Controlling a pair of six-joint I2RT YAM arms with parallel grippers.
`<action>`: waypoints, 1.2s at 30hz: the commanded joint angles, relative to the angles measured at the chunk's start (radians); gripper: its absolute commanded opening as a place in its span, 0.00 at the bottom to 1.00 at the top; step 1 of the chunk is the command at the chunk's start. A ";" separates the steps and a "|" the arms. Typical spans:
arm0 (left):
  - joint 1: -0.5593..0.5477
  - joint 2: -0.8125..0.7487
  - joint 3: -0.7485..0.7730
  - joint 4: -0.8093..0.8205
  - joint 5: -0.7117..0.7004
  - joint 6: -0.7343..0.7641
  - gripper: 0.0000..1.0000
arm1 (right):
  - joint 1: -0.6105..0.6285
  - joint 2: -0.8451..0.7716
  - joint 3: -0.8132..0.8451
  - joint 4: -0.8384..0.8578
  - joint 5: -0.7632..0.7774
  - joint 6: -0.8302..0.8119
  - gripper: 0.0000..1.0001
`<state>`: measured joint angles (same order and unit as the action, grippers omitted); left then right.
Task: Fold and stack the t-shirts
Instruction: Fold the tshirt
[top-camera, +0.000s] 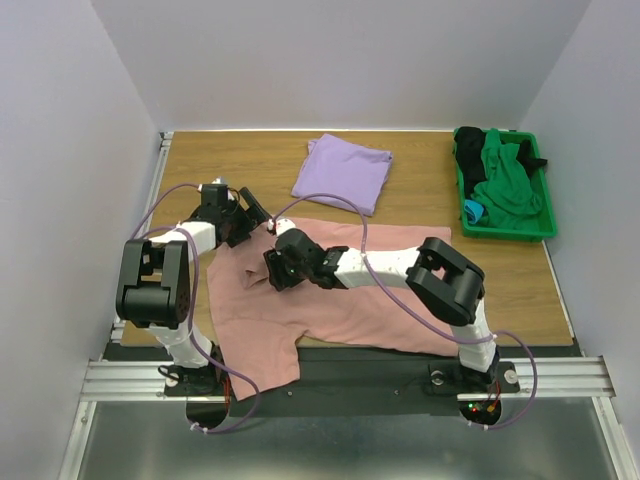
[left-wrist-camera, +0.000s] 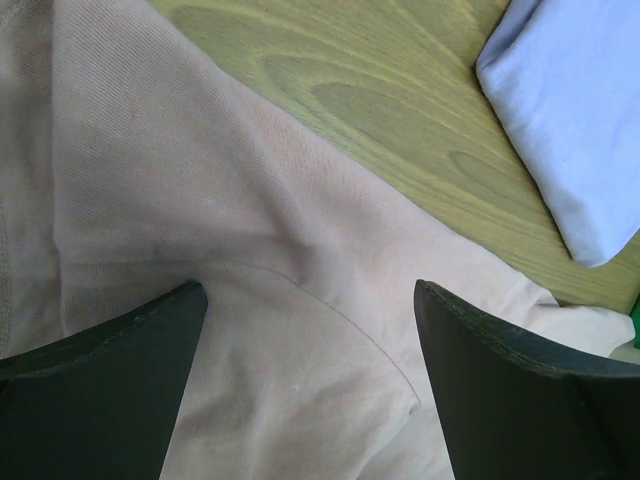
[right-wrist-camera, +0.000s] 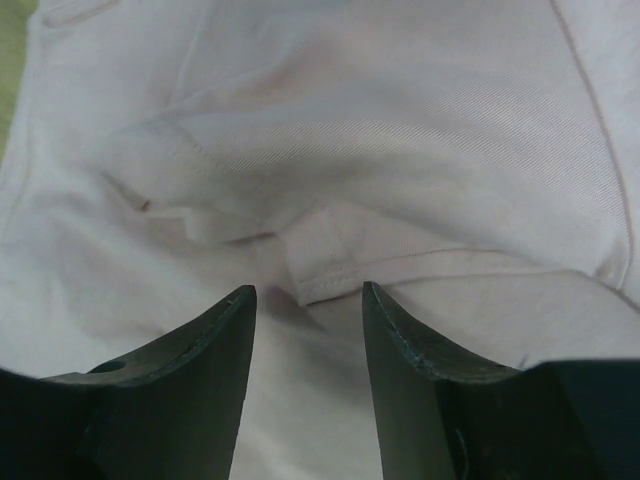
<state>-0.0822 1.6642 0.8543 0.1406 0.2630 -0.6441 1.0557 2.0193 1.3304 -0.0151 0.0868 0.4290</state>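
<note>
The dusty-pink t-shirt (top-camera: 320, 300) lies spread over the near middle of the table, print not visible. A plain lavender t-shirt (top-camera: 343, 171) lies folded at the back centre; its corner shows in the left wrist view (left-wrist-camera: 570, 110). My left gripper (top-camera: 252, 218) is open over the pink shirt's far left edge, pink cloth (left-wrist-camera: 250, 300) between its fingers. My right gripper (top-camera: 273, 272) is open and low over the pink shirt's left part, a hemmed sleeve edge (right-wrist-camera: 330, 270) just ahead of its fingertips (right-wrist-camera: 240, 300).
A green bin (top-camera: 505, 186) with green, black and blue clothes stands at the back right. The wooden table (top-camera: 240, 160) shows bare at the back left. White walls close in the sides and back.
</note>
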 joint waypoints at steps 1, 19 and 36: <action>0.006 0.026 -0.060 -0.050 -0.005 0.023 0.98 | 0.017 0.045 0.078 0.043 0.135 -0.009 0.50; 0.007 0.009 -0.077 -0.049 -0.005 0.023 0.98 | 0.046 0.081 0.127 0.040 0.212 0.014 0.19; 0.016 0.016 -0.061 -0.081 -0.033 0.031 0.98 | 0.082 -0.068 0.050 -0.123 0.321 0.053 0.06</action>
<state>-0.0711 1.6562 0.8246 0.1905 0.2760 -0.6441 1.1294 2.0026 1.3911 -0.0818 0.3717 0.4500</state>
